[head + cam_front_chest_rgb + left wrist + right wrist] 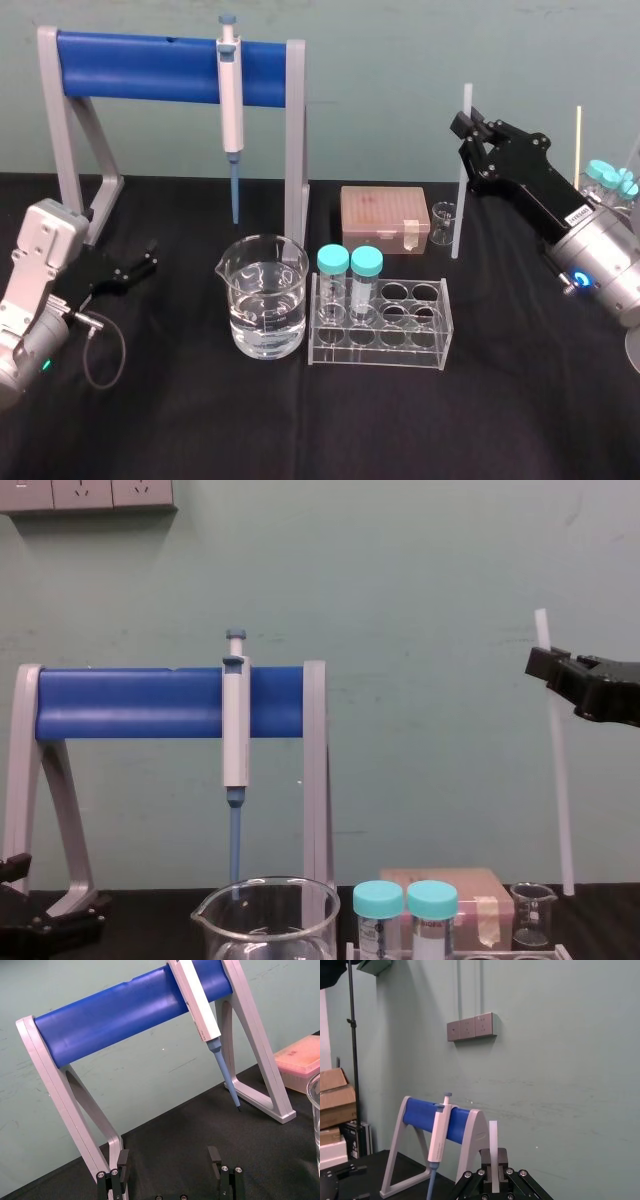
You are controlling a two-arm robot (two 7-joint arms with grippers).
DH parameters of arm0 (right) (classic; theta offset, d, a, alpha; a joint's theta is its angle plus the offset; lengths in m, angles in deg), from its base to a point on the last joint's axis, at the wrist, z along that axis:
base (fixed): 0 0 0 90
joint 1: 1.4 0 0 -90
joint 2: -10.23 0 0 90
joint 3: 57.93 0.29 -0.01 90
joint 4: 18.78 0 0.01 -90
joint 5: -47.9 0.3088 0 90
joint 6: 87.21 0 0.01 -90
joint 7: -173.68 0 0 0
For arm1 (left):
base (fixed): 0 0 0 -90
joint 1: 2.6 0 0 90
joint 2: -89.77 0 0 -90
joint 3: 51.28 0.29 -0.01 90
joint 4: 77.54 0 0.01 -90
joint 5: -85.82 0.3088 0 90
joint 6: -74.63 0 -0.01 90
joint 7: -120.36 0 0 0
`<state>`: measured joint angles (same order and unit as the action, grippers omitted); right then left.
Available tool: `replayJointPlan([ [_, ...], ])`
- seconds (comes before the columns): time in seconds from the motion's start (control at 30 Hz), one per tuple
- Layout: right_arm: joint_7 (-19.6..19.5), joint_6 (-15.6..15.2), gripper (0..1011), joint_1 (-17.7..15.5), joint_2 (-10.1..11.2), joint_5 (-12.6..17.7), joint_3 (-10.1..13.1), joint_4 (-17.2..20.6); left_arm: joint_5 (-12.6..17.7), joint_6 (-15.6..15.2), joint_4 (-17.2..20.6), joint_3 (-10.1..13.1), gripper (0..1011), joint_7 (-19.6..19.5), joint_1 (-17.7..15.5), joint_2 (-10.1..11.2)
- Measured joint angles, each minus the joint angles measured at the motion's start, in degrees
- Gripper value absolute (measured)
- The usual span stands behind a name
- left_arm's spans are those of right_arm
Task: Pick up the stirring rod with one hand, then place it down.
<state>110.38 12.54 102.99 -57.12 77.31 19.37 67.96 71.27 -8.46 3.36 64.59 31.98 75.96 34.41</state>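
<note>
The stirring rod (460,190) is a thin translucent-white stick standing nearly upright at the back right of the table, just right of a small glass beaker (444,225). My right gripper (468,128) is shut on the rod near its upper end. In the chest view the rod (558,780) reaches down from the right gripper (545,666) to table level; I cannot tell whether its lower tip touches. The right wrist view shows the rod (493,1140) pinched between the right gripper (493,1172) jaws. My left gripper (140,264) rests open at the left, its fingers (122,1165) spread apart.
A grey stand with a blue bar (170,68) holds a pipette (231,110) behind a large water-filled beaker (264,310). A clear tube rack (380,325) carries two teal-capped tubes. A pink box (383,215) sits behind it. Teal-capped bottles (610,180) stand at far right.
</note>
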Motion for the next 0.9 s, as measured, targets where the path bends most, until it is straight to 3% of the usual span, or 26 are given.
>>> replayJointPlan([
  [0.9,2.03,-1.03,70,1.70,-1.88,0.02,-4.64,-5.49,0.00,0.00,0.00,0.00,1000,0.00,0.00,0.00],
])
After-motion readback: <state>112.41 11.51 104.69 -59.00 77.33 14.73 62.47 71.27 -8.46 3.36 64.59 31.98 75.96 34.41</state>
